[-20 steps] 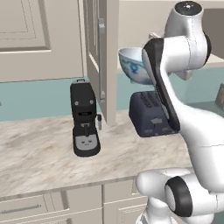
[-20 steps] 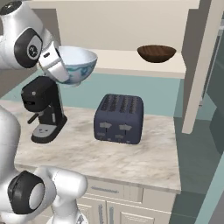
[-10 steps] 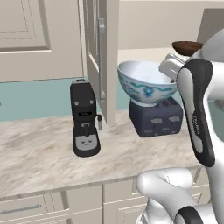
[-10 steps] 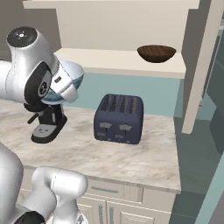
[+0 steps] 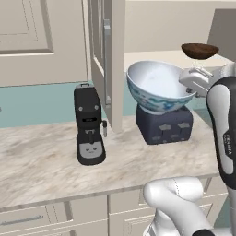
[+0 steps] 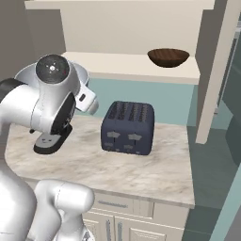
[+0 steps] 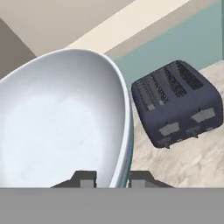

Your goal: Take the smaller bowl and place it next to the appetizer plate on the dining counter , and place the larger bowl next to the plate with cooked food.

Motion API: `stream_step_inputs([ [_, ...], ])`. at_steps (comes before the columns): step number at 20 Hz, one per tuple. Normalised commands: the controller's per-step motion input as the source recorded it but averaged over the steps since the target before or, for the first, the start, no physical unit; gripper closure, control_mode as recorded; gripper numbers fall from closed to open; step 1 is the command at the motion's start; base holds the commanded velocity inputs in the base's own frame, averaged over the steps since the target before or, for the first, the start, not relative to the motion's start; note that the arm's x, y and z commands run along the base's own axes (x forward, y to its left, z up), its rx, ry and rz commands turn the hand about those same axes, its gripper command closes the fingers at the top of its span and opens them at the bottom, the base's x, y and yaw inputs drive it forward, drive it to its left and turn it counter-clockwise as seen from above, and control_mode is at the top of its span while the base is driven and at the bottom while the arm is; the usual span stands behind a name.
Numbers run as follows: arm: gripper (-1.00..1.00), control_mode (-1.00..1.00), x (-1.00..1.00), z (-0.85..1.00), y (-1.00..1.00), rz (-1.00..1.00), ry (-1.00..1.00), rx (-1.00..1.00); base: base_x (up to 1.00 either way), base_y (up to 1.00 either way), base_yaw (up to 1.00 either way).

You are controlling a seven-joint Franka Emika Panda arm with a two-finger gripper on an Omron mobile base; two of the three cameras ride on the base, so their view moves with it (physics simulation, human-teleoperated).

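Observation:
The larger bowl [image 5: 156, 86], white inside and blue patterned outside, hangs in the air in front of the toaster, tilted a little. My gripper [image 5: 192, 83] is shut on its right rim. In the hand view the larger bowl [image 7: 57, 122] spreads over the left half, and its rim sits between my fingertips [image 7: 87, 178]. In the right base view only a grey edge of the larger bowl [image 6: 81, 71] peeks out behind my arm. The smaller bowl [image 5: 199, 50], dark brown wood, rests on the shelf behind, also seen as the smaller bowl [image 6: 168, 57].
A dark blue toaster [image 5: 165, 123] stands on the marble worktop [image 5: 41, 161] behind the bowl. A black coffee machine [image 5: 89, 124] stands to the left. An open cabinet door [image 5: 107, 60] hangs between them. The beige shelf [image 6: 136, 66] runs along the wall.
The arm has swung the larger bowl down and toward the base, away from the shelf, and it now hangs in front of the toaster. The smaller bowl has stayed in place.

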Motion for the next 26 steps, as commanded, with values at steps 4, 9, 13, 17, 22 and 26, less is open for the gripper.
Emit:
stream_step_inputs([
  [4,1.0,-1.0,0.01,-0.4,0.0,0.06,-0.28,-0.02,0.0,0.0,0.0],
  [9,1.0,1.0,0.0,-0.2,-0.02,0.0,-0.13,-0.02,-0.01,-0.04,0.0],
  [13,1.0,1.0,0.0,0.0,0.0,0.0,0.0,0.0,-0.34,-0.26,0.0],
  [17,1.0,1.0,0.0,0.0,0.0,0.0,0.0,0.0,-0.65,-0.16,0.0],
  [22,1.0,1.0,0.0,0.0,0.0,0.0,0.0,0.0,-0.81,-0.04,0.0],
  [26,1.0,1.0,0.0,0.0,0.0,0.0,0.0,0.0,-0.88,0.05,0.0],
])
